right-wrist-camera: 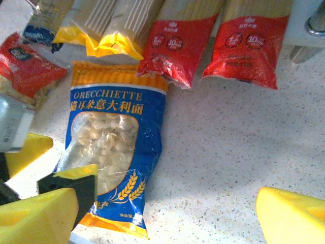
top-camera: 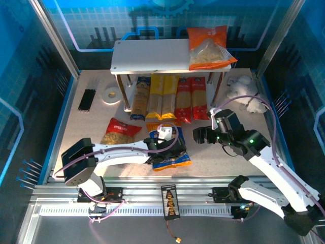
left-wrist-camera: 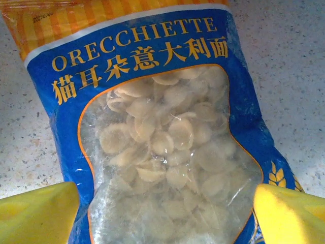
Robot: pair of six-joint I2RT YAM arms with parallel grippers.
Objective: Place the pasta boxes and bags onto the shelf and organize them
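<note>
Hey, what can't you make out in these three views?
- Top view: the left arm covers the middle of the blue bag.
- Top view: the upper board of the shelf hides the far ends of the pasta boxes.
- Left wrist view: the bottom edge cuts off the blue bag's lower end.
- Right wrist view: the left edge cuts the red bag; the boxes' small print is unreadable.

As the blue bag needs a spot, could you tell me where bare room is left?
The top board is bare left of the orange bag. The table is bare right of the blue bag, before the red packs. Beneath the board it is crowded.
</note>
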